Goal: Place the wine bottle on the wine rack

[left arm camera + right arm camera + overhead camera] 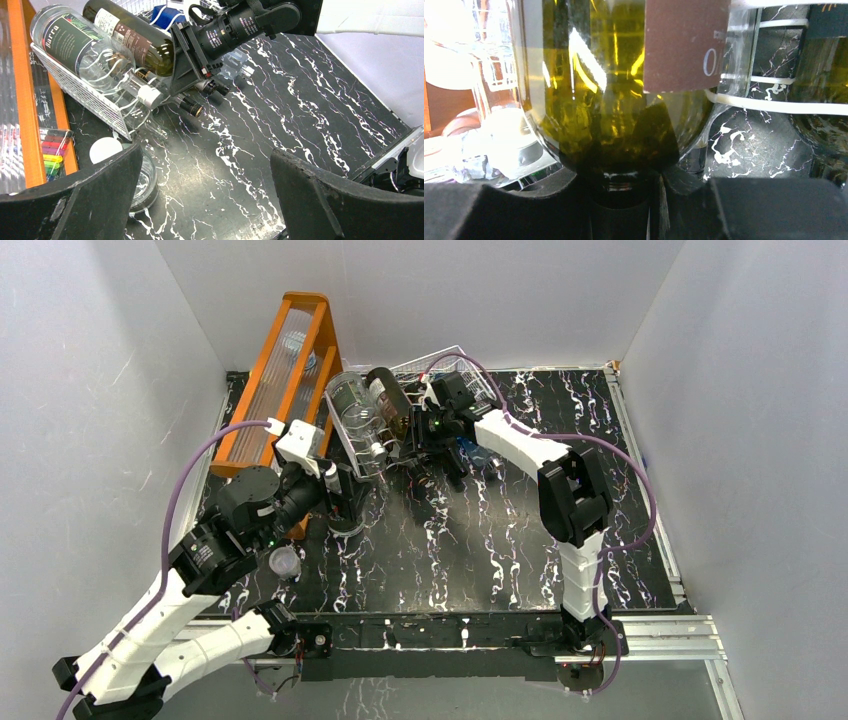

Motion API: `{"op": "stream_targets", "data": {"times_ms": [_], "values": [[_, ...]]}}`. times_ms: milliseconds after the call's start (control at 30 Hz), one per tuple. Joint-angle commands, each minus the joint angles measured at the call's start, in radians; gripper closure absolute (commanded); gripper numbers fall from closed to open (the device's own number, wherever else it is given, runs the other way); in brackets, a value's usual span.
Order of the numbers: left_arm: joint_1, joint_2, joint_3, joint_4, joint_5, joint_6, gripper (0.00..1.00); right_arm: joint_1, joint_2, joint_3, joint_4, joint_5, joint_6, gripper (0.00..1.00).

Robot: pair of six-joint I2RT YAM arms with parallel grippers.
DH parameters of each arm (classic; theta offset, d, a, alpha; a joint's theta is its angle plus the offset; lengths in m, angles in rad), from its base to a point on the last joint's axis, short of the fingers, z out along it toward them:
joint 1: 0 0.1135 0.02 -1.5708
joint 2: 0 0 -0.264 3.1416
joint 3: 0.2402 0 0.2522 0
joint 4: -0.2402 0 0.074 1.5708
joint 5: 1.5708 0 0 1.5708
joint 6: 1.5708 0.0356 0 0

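On the white wire wine rack (445, 358), at the far side of the table (520, 540), the wine bottle (386, 397) is being held lying on its side, its dark body resting in the wires just beside a clear bottle (350, 400) (the one with the dark label). Its neck is being gripped by the right gripper (621, 197), whose fingers are being pressed shut around the glass just below the shoulder. The left gripper (205, 200) is being held wide open and empty, high over the table near the rack's front. The placing is being judged as almost done: the bottle is, as far as can be seen, being borne by the rack. The release of the neck and the withdrawal of that gripper are being left to do; whether the bottle is fully seated in its row cannot be told
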Motion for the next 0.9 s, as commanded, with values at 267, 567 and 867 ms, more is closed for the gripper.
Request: {"op": "stream_targets", "data": {"times_ms": [267, 567, 867], "values": [[0.003, -0.016, -0.010, -0.001, 0.003, -0.007, 0.02, 0.004, -0.011, 0.081, 0.094, 0.028, -0.010, 0.31], [0.003, -0.017, 0.030, -0.025, -0.014, 0.035, 0.02, 0.007, -0.125, -0.018, 0.100, 0.120, -0.058, 0.11], [0.003, -0.043, 0.080, -0.048, -0.069, 0.072, 0.02, 0.007, -0.353, -0.151, 0.083, 0.280, -0.132, 0.07]]}}
